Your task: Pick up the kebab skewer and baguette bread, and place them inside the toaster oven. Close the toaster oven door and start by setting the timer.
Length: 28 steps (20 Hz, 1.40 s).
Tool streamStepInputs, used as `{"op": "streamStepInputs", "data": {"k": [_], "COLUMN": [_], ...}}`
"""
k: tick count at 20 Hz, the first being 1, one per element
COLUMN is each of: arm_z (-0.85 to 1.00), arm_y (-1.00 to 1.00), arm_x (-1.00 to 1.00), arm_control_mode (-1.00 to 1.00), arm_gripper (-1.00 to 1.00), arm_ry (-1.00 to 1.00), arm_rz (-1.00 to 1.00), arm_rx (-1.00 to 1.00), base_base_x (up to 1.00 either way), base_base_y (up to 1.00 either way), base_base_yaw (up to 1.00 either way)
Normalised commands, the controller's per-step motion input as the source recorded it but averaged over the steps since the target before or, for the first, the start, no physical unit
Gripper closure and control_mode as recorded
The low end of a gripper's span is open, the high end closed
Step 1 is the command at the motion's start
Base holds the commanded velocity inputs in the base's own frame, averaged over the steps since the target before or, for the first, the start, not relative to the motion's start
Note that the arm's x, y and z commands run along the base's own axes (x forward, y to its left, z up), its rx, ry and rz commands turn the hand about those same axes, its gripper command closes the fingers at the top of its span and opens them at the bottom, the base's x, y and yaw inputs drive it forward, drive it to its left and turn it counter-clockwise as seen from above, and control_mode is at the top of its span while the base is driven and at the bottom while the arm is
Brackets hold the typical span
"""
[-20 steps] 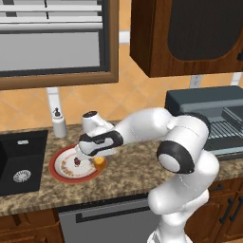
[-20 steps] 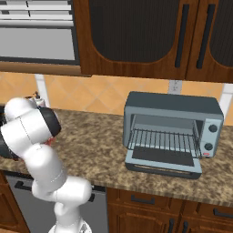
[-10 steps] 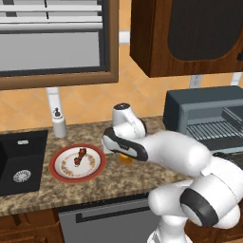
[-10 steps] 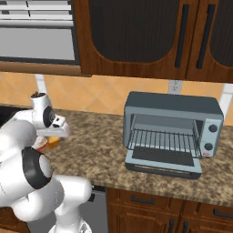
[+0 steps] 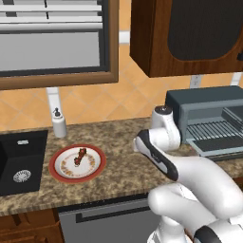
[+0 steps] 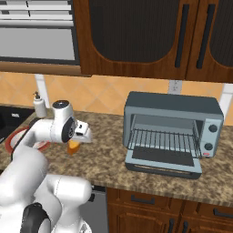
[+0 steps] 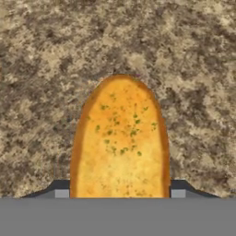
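The baguette bread (image 7: 120, 138), a golden-orange oval loaf, sticks out between my gripper's (image 7: 120, 191) dark fingertips (image 7: 60, 188), which are shut on it above the speckled counter. In the right base view the baguette bread (image 6: 73, 147) hangs under the hand, left of the toaster oven (image 6: 173, 113). That grey-blue oven stands open, its toaster oven door (image 6: 164, 163) folded down flat and the wire rack showing. The kebab skewer (image 5: 79, 156) lies on a red-rimmed plate (image 5: 57, 163) at the left. From the left base side, the toaster oven (image 5: 209, 107) sits at the right.
A black sink (image 5: 19, 161) is set into the counter left of the plate. A white soap dispenser (image 5: 58, 124) stands by the back wall. Dark wooden cabinets hang over the oven. Bare counter (image 6: 104, 154) lies between the hand and the oven.
The arm has swung right from the plate toward the toaster oven, carrying the baguette bread. The kebab skewer stays on the plate.
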Motion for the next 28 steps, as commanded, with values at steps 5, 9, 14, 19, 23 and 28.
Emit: {"op": "streamStepInputs", "data": {"k": [5,9,14,19,23,28], "arm_z": [0.27,0.27,0.36,0.48,0.27,0.06], "arm_y": [-1.0,-1.0,-1.0,-1.0,-0.8,-0.39], "arm_x": [0.0,0.0,0.16,0.34,0.46,0.51], "arm_control_mode": [-1.0,-1.0,-1.0,-1.0,-1.0,-1.0], "arm_gripper": [1.0,1.0,1.0,1.0,1.0,1.0], "arm_ry": [-0.09,-0.04,0.0,0.01,0.02,0.02], "arm_rz": [0.0,0.0,0.0,0.0,0.0,0.0], "arm_rx": [0.03,0.01,0.0,0.01,0.0,0.0], "base_base_x": [0.0,0.0,0.0,0.0,0.0,0.0], "base_base_y": [0.0,0.0,0.0,0.0,0.0,0.0], "base_base_yaw": [0.0,0.0,0.0,0.0,0.0,0.0]}}
